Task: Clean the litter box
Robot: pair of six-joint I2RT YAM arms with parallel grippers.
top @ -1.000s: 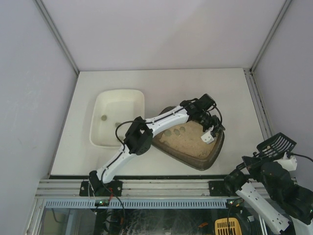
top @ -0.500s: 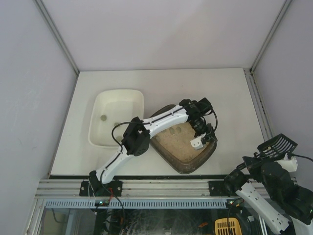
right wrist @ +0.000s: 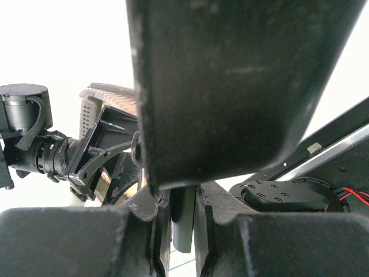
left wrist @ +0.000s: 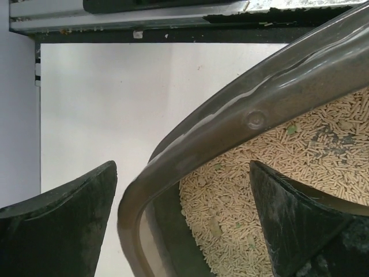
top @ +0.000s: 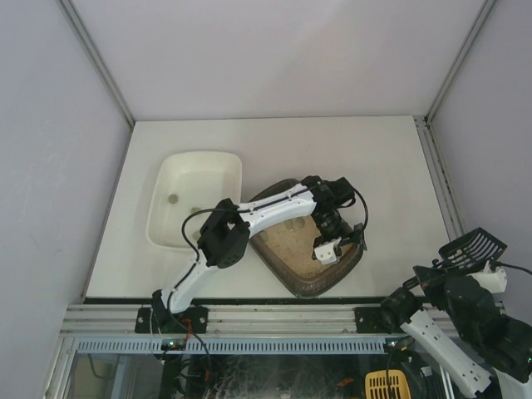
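Observation:
The litter box [top: 303,287] is a dark grey-brown tray of beige pellet litter lying at an angle in the middle of the table. My left gripper [top: 337,245] stands open over its right corner. In the left wrist view the wide rim [left wrist: 259,98] runs between the two fingertips [left wrist: 63,231], touching neither, with one finger outside the box and the other over the litter [left wrist: 230,196]. My right gripper [top: 440,270] hangs at the near right, off the table, shut on the handle [right wrist: 185,222] of a black slotted scoop [top: 472,243].
A white tray [top: 166,184] with a few small greenish lumps sits left of the litter box, almost touching it. Pale walls close in the table on three sides. A metal rail [top: 274,317] runs along the near edge.
My left gripper dragged the litter box toward the near edge and a little left by its rim, then opened and let go. The white tray shifted slightly left. The right arm stayed put.

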